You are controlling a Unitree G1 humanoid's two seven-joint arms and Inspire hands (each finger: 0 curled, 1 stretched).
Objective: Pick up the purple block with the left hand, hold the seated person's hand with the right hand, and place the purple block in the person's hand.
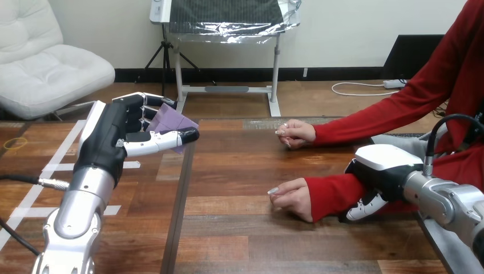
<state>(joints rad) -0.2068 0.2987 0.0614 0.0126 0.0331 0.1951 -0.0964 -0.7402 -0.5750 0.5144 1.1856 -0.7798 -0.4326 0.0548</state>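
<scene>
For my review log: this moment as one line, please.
left hand: holding purple block above table | right hand: curled round person's forearm | person's nearer hand: palm down, no block | handover: pending

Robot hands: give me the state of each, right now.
Left robot hand: closed on the purple block.
Right robot hand: against the person's forearm; grip cannot be told.
</scene>
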